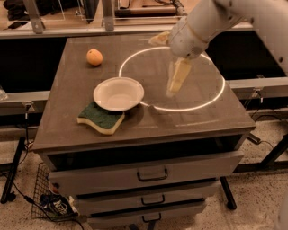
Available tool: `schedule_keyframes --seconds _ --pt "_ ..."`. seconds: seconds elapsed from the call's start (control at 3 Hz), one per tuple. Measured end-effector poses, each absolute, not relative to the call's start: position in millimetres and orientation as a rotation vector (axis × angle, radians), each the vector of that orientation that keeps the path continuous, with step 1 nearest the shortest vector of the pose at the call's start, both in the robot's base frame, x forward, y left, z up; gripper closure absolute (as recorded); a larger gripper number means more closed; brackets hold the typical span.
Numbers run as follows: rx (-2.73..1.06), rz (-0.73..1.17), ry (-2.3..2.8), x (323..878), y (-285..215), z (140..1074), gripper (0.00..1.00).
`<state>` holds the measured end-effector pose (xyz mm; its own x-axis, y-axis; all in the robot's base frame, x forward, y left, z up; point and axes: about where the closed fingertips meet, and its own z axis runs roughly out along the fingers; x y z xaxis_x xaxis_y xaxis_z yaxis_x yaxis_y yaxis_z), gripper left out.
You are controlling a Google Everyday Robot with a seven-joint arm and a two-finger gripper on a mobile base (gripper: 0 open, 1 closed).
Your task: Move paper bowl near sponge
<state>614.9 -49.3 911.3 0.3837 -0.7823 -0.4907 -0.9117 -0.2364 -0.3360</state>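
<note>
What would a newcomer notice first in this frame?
The white arm slants in from the upper right, its gripper hanging over a glowing ring on the tabletop. Left of it, the paper bowl sits with its rim overlapping the green sponge; an orange fruit lies behind them.

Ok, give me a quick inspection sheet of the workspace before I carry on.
Surface: table top, grey-brown, with a white ring marked on it.
Job's things: paper bowl upright, its near rim overlapping the sponge.
Clutter: orange fruit at the far left, apart from both.
Grippers: gripper hangs over the ring, right of the bowl and clear of it.
Cables: dark cables on the floor at lower left, by a wire basket.
Surroundings: drawers under the top; metal rail behind.
</note>
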Motion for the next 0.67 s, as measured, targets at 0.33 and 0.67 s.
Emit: schedule_keyframes --seconds 0.33,0.67 --pt "-1.901 0.224 1.564 634.0 -94.1 963.4 0.0" --pt "-1.688 0.135 1.671 638.1 -137.4 1009.3 0.0"
